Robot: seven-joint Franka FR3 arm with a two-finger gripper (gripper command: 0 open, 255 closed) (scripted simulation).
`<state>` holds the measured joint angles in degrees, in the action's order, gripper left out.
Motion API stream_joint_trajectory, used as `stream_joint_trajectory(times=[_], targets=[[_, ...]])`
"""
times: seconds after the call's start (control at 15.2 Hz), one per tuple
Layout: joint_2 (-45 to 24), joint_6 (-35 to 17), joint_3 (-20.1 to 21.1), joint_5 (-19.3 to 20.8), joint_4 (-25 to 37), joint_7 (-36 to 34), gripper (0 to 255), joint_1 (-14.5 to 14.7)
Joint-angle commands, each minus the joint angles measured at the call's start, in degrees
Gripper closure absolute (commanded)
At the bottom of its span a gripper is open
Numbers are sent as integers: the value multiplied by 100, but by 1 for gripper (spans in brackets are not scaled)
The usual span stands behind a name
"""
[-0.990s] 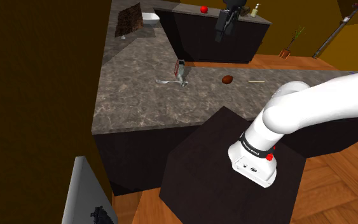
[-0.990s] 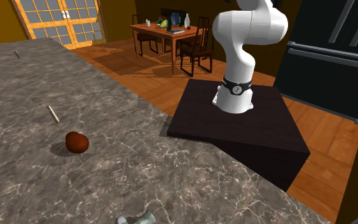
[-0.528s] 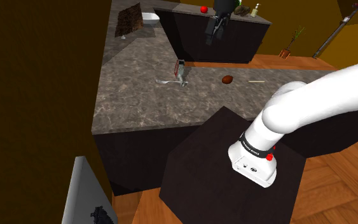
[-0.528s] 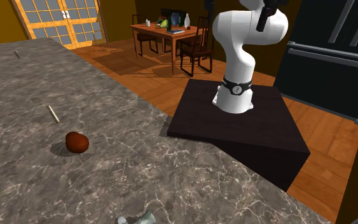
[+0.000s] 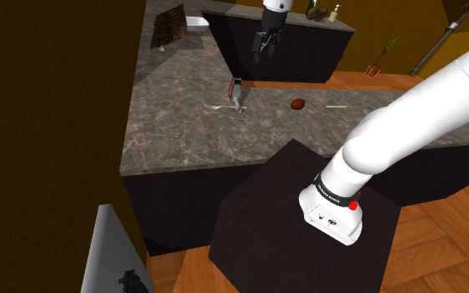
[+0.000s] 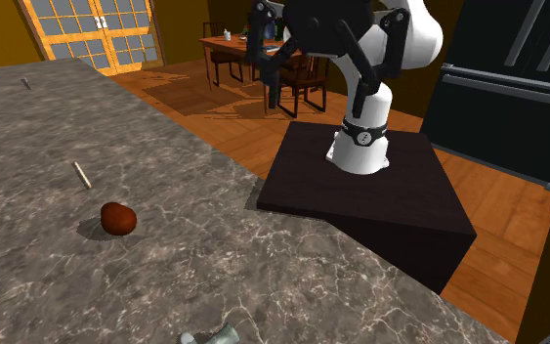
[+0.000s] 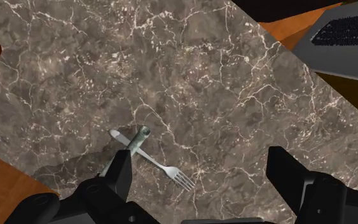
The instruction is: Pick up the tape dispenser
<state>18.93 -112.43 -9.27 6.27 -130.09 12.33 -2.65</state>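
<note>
The tape dispenser (image 5: 236, 91) is a small narrow grey piece with a reddish side, standing on the dark marble counter (image 5: 182, 125). From the wrist view the tape dispenser (image 7: 138, 138) looks like a thin grey-green sliver lying across a fork (image 7: 161, 167), far below and closer to one of my fingers. Its top just shows as a grey bit, the tape dispenser (image 6: 220, 336), at the second exterior view's lower edge. My black gripper (image 5: 265, 46) hangs high above the counter, open and holding nothing. Its fingers (image 7: 119, 173) stand wide apart around the gripper (image 7: 204, 178).
A brown rounded object (image 5: 298, 103) and a thin pale stick (image 5: 336, 106) lie on the counter to the shoulder view's right of the dispenser. A red fruit (image 5: 267, 12) and bottles sit on the back counter. A grey panel (image 5: 116, 258) stands on the floor by the counter's edge.
The arm has swung toward the shoulder view's left, carrying the gripper from above the back counter toward the dispenser. The black hand has come into the second exterior view.
</note>
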Motion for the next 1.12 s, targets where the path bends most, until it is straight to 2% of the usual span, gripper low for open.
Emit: stream_joint_trajectory(times=[0.0,0.53,1.06], targets=[[-392,-248,-112,-66,161,78,0,-32],[-2124,-952,-433,-602,1185,467,0,-178],[-3922,-1176,-487,-1320,2691,868,0,-543]])
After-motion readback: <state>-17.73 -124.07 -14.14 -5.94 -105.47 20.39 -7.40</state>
